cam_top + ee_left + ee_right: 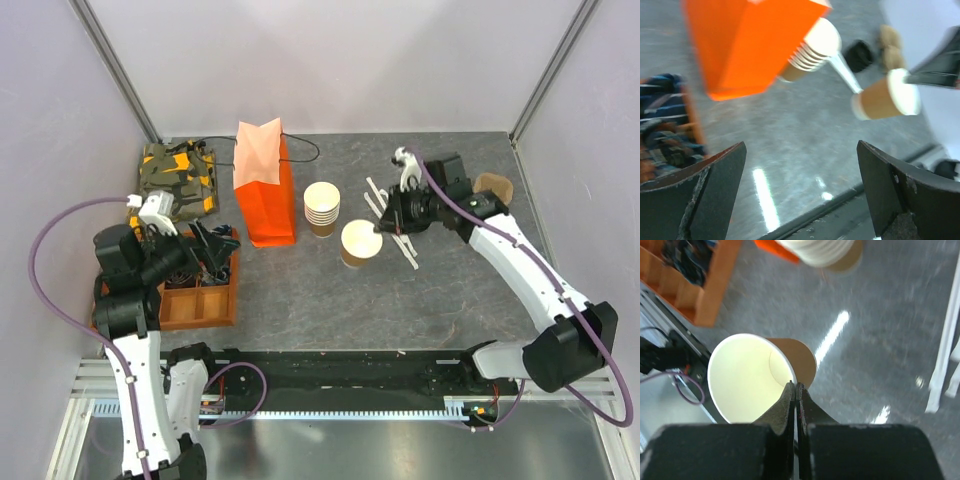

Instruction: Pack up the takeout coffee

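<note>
The right gripper (795,386) has its two black fingers (812,412) pressed together on the rim of the takeout coffee cup (740,375), one tip inside the mouth and one against the outer wall. The cup is smooth tan paper with a rolled white rim. It has no lid on, and its round cream-white inside is visible down to the floor. It is held upright above the table (330,290), a grey surface with a mottled, stone-like pattern and a slight sheen.

Just beyond these fingertips is the stack of cups (322,208), made of the same tan paper, their white rims nested in rings. Thin white straws (945,355) lie flat to the right of the fingers. Ahead and to the left is the corner of a tray (715,285), which is orange-brown with divided compartments.

The left gripper (800,145) is spread wide with nothing between its fingers (705,200), which are flat, matte black pads with scuffed edges. Ahead of them, to the left, the orange bag (755,45) stands tall. It is folded paper with sharp creases, and the faces in view are plain. The lidless cup is ahead and to the right of the left fingers. A round black lid (858,55) lies further off beyond it.
</note>
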